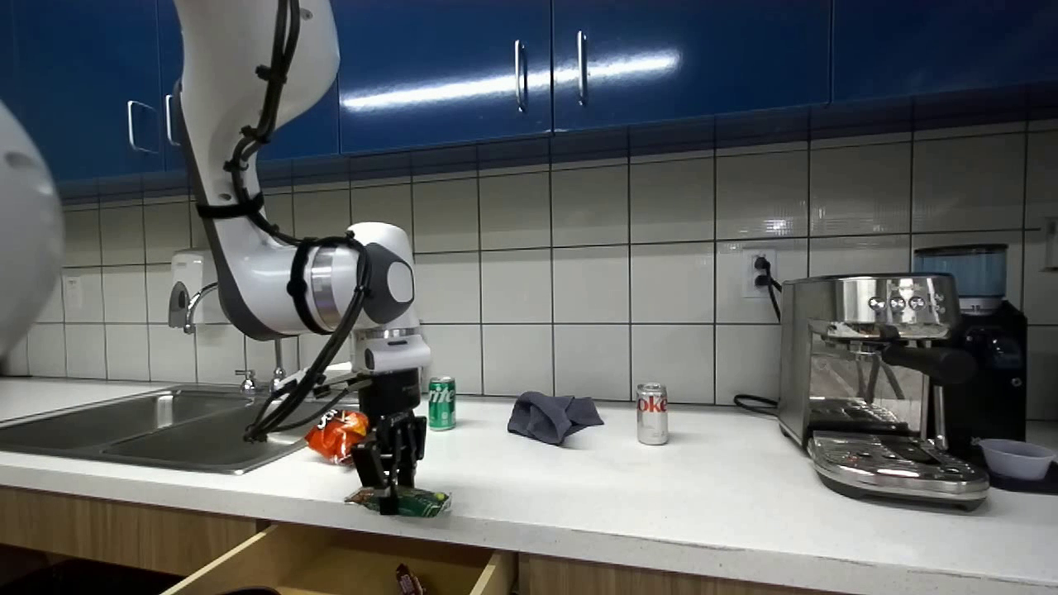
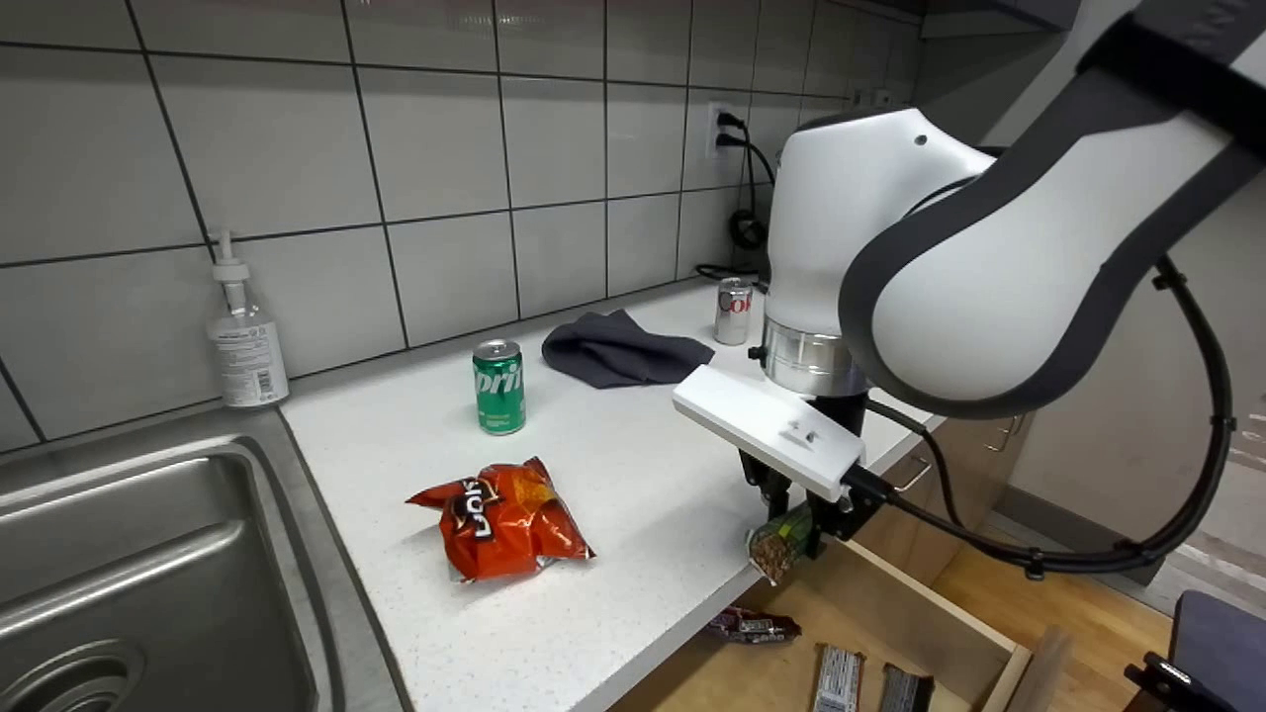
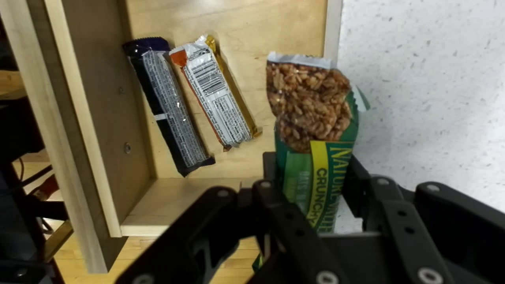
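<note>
- Gripper: fingers clamped on both long sides of a granola bar.
- Bar's look: green, yellow stripe reading CRUNCHY, brown oat picture toward one end, pale end seam, small flap sticking out at the side.
- Bar's spot: at front edge of the counter; from the wrist view it overlaps counter and open drawer. Can't tell if it touches the counter.
- In the way: counter edge, under part of the bar as seen from above.
- In the drawer: dark bar and white-and-orange bar side by side, printed backs up. Third, dark snack partly hidden by the counter edge.
- Chip bag: orange-red, crumpled, on counter between gripper and sink.
- Farther back: green soda can upright, gray cloth bunched, silver soda can upright.
- Far off: coffee machine, grinder just behind it, pale bowl near both.
</note>
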You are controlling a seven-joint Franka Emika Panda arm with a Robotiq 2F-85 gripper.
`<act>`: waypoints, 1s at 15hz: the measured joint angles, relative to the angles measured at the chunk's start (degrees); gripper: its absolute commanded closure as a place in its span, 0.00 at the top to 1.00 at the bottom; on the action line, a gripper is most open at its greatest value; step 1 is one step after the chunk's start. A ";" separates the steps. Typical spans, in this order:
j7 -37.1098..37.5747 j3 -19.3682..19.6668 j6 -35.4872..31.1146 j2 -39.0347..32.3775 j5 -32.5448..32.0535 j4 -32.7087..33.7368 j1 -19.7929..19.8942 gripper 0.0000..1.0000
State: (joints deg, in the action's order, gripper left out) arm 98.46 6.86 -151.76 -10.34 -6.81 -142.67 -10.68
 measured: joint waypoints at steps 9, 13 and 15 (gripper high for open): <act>3.46 -0.17 -0.42 2.52 -2.55 -5.47 0.30 0.16; 6.96 0.34 -3.63 2.33 -6.96 -7.19 0.87 0.16; 7.70 0.72 -5.04 1.79 -8.29 -7.61 1.10 0.16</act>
State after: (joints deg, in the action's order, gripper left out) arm 106.16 7.59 -156.80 -8.55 -15.10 -150.28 -9.58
